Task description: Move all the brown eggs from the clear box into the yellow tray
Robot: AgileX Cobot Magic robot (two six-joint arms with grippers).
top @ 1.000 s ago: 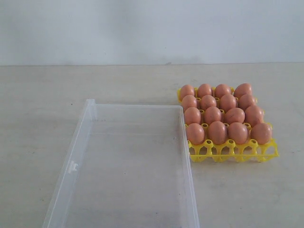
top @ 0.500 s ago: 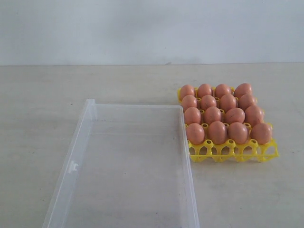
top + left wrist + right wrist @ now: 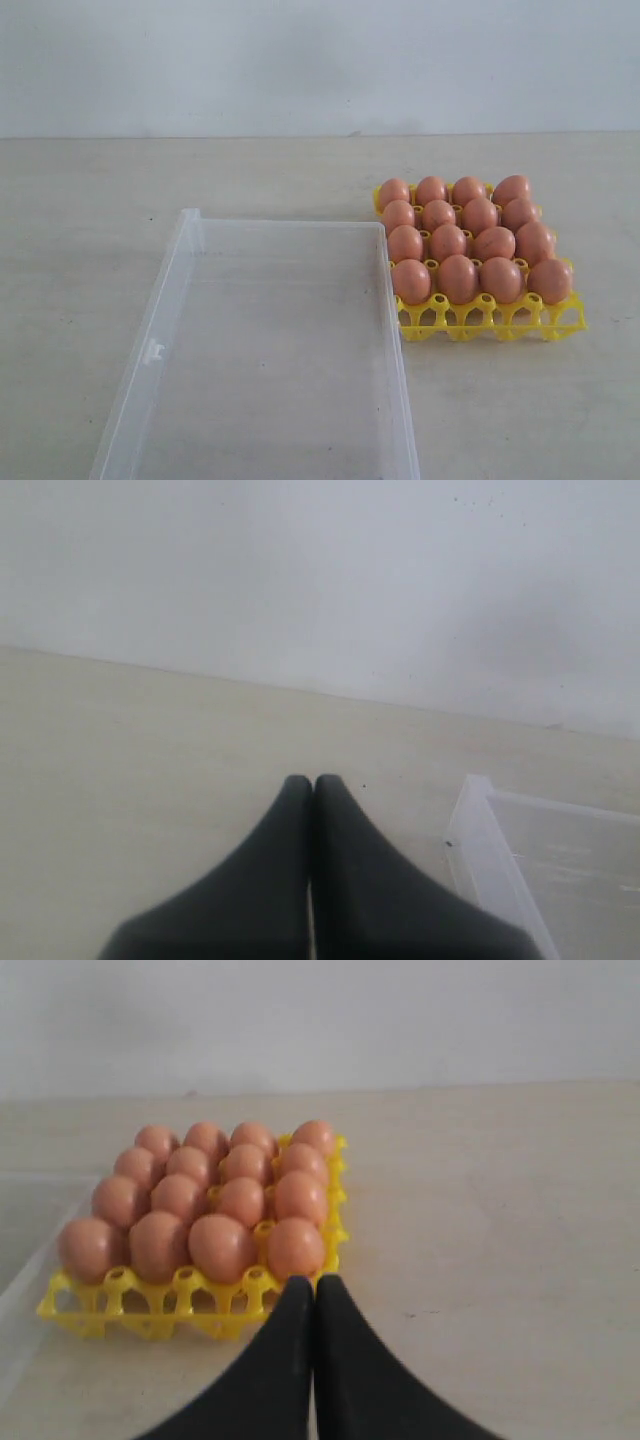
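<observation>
Looks done: brown eggs (image 3: 465,240) fill yellow tray (image 3: 490,320) on right, none seen in clear box (image 3: 163,300) at left; left gripper (image 3: 312,780) & right gripper (image 3: 314,1280) pressed together, holding nothing.

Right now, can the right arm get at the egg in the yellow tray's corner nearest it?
Probably yes: the egg sits at the corner of the yellow tray, straight ahead of the shut jaws, nothing between them. Jaws must open first.

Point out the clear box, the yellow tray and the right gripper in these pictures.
clear box (image 3: 270,350), exterior view, on its bare floor.
yellow tray (image 3: 470,322), exterior view, on its front lattice edge.
right gripper (image 3: 314,1285), right wrist view, midway between its shut fingertips.
</observation>
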